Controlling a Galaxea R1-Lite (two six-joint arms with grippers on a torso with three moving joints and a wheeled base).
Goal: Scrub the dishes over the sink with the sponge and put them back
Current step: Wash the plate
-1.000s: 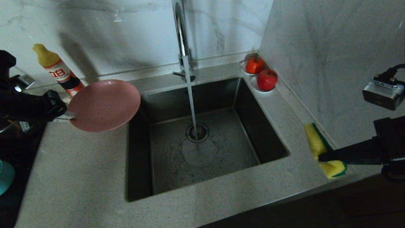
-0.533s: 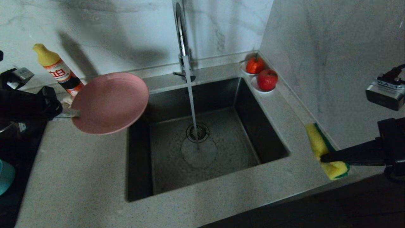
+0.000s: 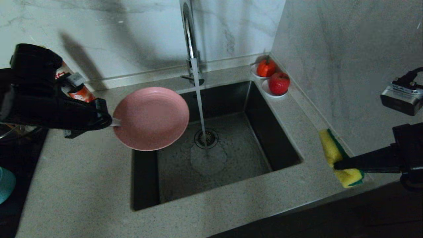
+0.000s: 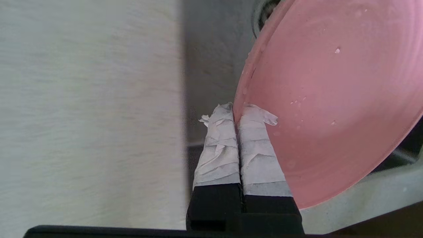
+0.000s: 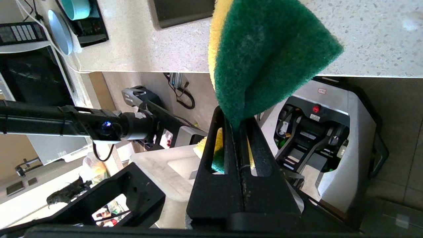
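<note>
My left gripper [image 3: 114, 123] [image 4: 237, 110] is shut on the rim of the pink plate [image 3: 151, 118] [image 4: 330, 92]. The plate hangs tilted over the left back part of the steel sink [image 3: 281, 132], just left of the water stream. Water drops sit on the plate's face. Well above the counter right of the sink, my right gripper [image 3: 335, 164] [image 5: 235, 124] is shut on the yellow and green sponge [image 3: 332, 152] [image 5: 264, 56], squeezing it near one end. The teal bowl [image 3: 5, 188] [image 5: 76, 8] shows at the far left edge, on a dark surface.
The tall chrome faucet [image 3: 189, 36] runs water onto the drain [image 3: 206, 138]. Two red fruits on white saucers [image 3: 278, 83] stand at the sink's back right corner. A bottle with a red label [image 3: 79, 92] is partly hidden behind my left arm. A marble wall rises on the right.
My left arm has swung right with the pink plate, carrying it from above the counter left of the sink to over the basin. The right gripper and sponge stayed where they were.
</note>
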